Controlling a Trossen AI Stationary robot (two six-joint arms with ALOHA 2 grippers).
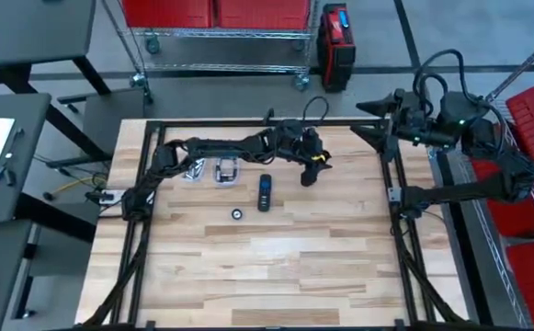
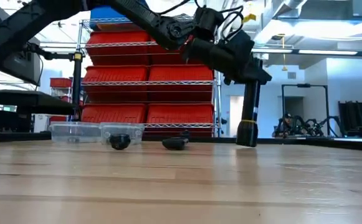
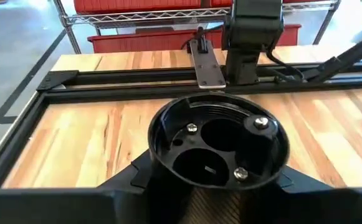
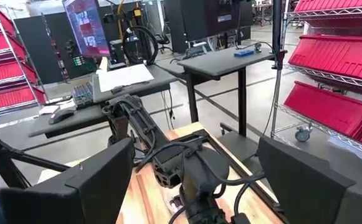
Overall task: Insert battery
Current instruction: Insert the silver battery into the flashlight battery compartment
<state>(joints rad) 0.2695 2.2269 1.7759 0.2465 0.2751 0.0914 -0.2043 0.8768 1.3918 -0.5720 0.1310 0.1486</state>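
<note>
Left pincer (image 1: 311,176) holds a black cylindrical flashlight body with a yellow band (image 2: 248,127) upright over the pale wooden bench (image 1: 267,267).

Its fingers are closed on that tube, whose open end faces the left wrist camera. A dark oblong device with a blue spot (image 1: 265,192) lies on the bench just beside the held tube. A small round black cap (image 1: 237,213) lies near it. Two clear plastic trays (image 1: 210,171) sit beside them. Right pincer (image 1: 377,108) waits off the bench's far right corner, fingers spread wide, holding nothing.
</note>
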